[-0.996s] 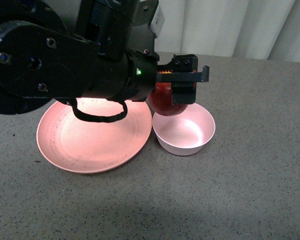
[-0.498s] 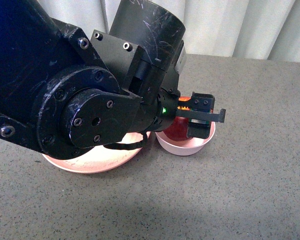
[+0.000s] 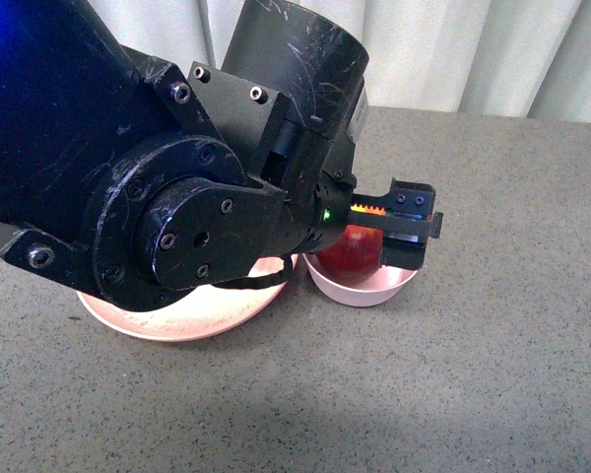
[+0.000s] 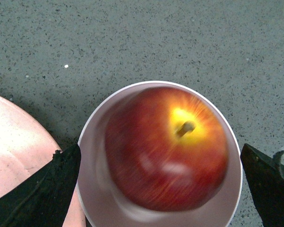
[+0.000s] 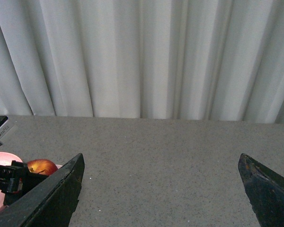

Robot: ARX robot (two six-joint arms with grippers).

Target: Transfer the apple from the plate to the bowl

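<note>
Left wrist view: apple point(image 4: 165, 149) is sitting inside the bowl point(image 4: 92, 156), stem up, directly below the left gripper point(image 4: 161, 172), whose jaws are standing wide apart, clear of it. Plate point(image 4: 14, 151) is lying beside the bowl.

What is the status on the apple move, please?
Left tool open, straddling bowl. Apple in bowl, released. Right tool open, idle. No obstruction seen.

1. The place looks like a staged robot test room rather than a lived-in home.
2. A speckled grey stone-like desk point(image 3: 492, 374) carries only a few props.
3. Pleated white floor-length curtains point(image 5: 146, 56) close off the whole background behind the desk.
4. A bulky scuffed black robot arm point(image 3: 158, 177) fills the front view.
</note>
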